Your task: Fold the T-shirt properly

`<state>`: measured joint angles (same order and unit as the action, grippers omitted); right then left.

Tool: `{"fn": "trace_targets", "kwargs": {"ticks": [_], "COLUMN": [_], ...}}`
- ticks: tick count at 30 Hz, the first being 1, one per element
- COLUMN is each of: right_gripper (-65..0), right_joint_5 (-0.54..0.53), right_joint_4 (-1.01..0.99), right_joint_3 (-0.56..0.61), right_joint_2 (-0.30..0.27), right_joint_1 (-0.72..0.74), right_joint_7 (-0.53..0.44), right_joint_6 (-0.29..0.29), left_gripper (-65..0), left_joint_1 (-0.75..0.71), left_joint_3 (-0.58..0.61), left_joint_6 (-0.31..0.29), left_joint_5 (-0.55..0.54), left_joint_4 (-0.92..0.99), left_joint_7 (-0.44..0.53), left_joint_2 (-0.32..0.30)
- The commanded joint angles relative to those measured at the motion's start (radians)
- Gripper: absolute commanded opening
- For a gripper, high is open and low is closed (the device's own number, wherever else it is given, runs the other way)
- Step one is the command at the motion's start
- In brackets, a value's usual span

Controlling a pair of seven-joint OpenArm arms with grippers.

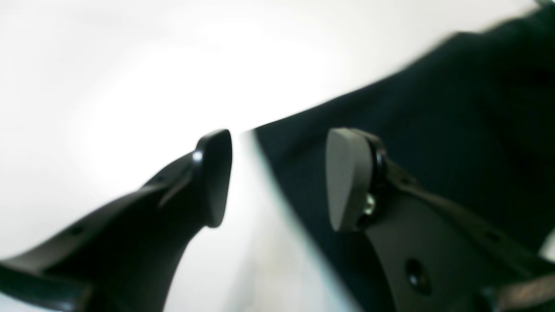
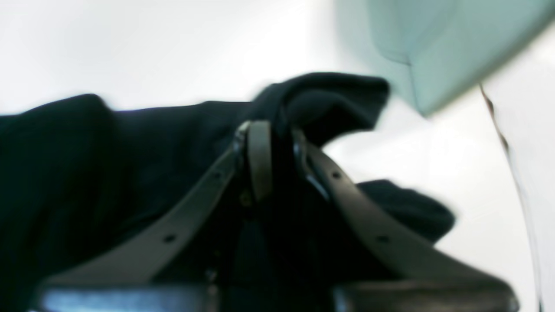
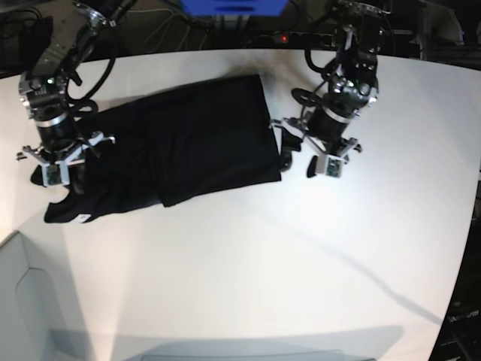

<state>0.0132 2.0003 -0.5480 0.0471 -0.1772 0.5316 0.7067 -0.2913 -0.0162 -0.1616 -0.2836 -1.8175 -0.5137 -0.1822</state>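
The black T-shirt (image 3: 188,143) lies spread over the left half of the white table (image 3: 301,263), partly folded, plain side up. In the base view my right gripper (image 3: 64,184) is at the shirt's left end. Its wrist view shows that gripper (image 2: 281,147) shut on a bunched fold of the T-shirt (image 2: 130,151). My left gripper (image 3: 289,150) stands at the shirt's right edge. Close up, the left gripper (image 1: 282,177) is open, its fingers astride a corner of the T-shirt (image 1: 433,108) with nothing pinched.
A pale grey-green panel (image 2: 433,52) lies close beyond the right gripper, and a grey panel (image 3: 22,301) shows at the table's front left in the base view. Cables and a power strip (image 3: 282,36) run behind the table's far edge. The table's curved right edge (image 3: 473,226) is near.
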Motion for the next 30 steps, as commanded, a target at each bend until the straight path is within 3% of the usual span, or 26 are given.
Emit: {"fn": "trace_targets", "kwargs": {"ticks": [1,8,18,30], "right_gripper": [-65.0,-65.0,-65.0,-65.0], "right_joint_5": [-0.020,-0.020,-0.019,-0.014], "right_joint_4": [0.027,0.030,0.027,-0.233], "right_joint_3": [0.026,0.236,0.587,0.730], "right_joint_2": [0.010,0.066,0.073,0.066], "right_joint_1": [-0.005,-0.081,-0.118,-0.014], "right_joint_7": [-0.028,-0.034,-0.034,-0.034], "right_joint_6": [-0.009,-0.009,-0.009,-0.009], "left_gripper": [-31.1,-31.1,-31.1,-31.1], "left_joint_1": [-0.004,0.040,0.060,0.027], "left_joint_3": [-0.015,-0.014,0.025,0.015], "left_joint_6": [-0.002,-0.002,0.003,0.003], "left_joint_5": [-0.007,-0.009,-0.001,-0.006], "left_joint_4": [0.023,0.210,0.220,0.207], "left_joint_7": [0.010,0.010,0.010,0.010], "left_joint_2": [-0.001,0.016,0.025,0.017]}}
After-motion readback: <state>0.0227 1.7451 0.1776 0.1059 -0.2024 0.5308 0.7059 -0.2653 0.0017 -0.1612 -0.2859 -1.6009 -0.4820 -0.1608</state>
